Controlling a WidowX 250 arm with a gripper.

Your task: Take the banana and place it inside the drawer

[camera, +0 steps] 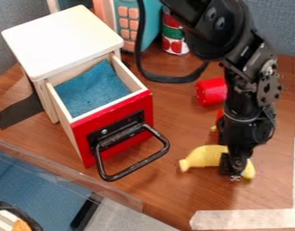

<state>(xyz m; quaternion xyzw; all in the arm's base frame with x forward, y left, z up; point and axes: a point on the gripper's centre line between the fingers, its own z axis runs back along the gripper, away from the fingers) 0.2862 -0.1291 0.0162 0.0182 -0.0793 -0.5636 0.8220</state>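
The black gripper [235, 171] hangs low at the right of the camera view, right at the banana, with its lower end across the fruit's right part. The yellow banana [205, 157] lies on the wooden table, its left part and right tip showing on either side of the gripper. Whether the gripper holds it, I cannot tell. At the left, the drawer [113, 133] of a small white-topped cabinet is pulled out, with a red front, a black loop handle and a blue cloth inside.
A red cup [211, 91] lies behind the banana, with another red object partly hidden by the arm. Cans [175, 38] and a teal toy [133, 22] stand at the back. A clear barrier edge [65, 173] runs along the lower left.
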